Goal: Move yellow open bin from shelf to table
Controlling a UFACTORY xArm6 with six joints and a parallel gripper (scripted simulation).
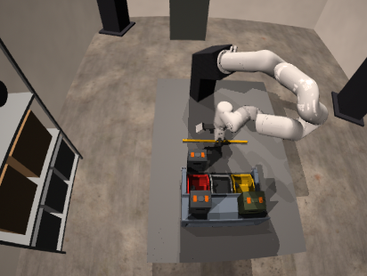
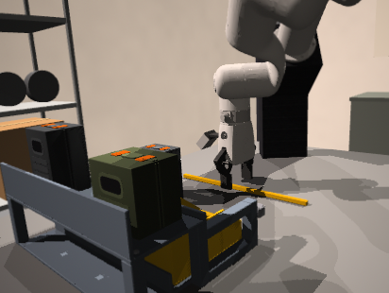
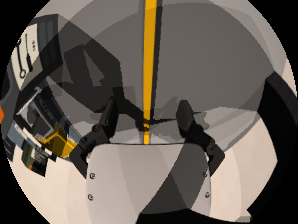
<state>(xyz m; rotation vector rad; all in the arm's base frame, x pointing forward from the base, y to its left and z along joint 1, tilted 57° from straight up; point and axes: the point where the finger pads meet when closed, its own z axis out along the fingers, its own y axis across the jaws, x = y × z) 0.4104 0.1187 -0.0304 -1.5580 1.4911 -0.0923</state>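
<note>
From here I see the rack [image 1: 15, 109] [image 2: 38, 109] at the far left, off the table [image 1: 165, 178] [image 2: 354, 246] [image 3: 210, 35]. At the left of the table a dark case [image 1: 197, 157] [image 2: 162, 149] stands on the far side of the shelf [image 1: 218, 219] [image 2: 66, 196], and a second dark case [image 1: 200, 204] [image 2: 54, 158] stands on the shelf's near left part. The red bin [image 1: 198, 182] is leftmost in the shelf's row, with the grey bin [image 1: 221, 184] next. Beyond the row, my claw [image 1: 219, 142] [image 2: 237, 182] [image 3: 147, 106] points down over the yellow bar [image 1: 193, 141] [image 2: 283, 197] [image 3: 149, 50], its fingers wide apart on either side of it. They do not touch the bar. The yellow bin [image 1: 243, 183] [image 2: 224, 241] [image 3: 61, 143] sits in the shelf, rightmost of the three and well apart from the claw. The green case [image 1: 252, 203] [image 2: 137, 189] stands on the shelf's near right part.
</note>
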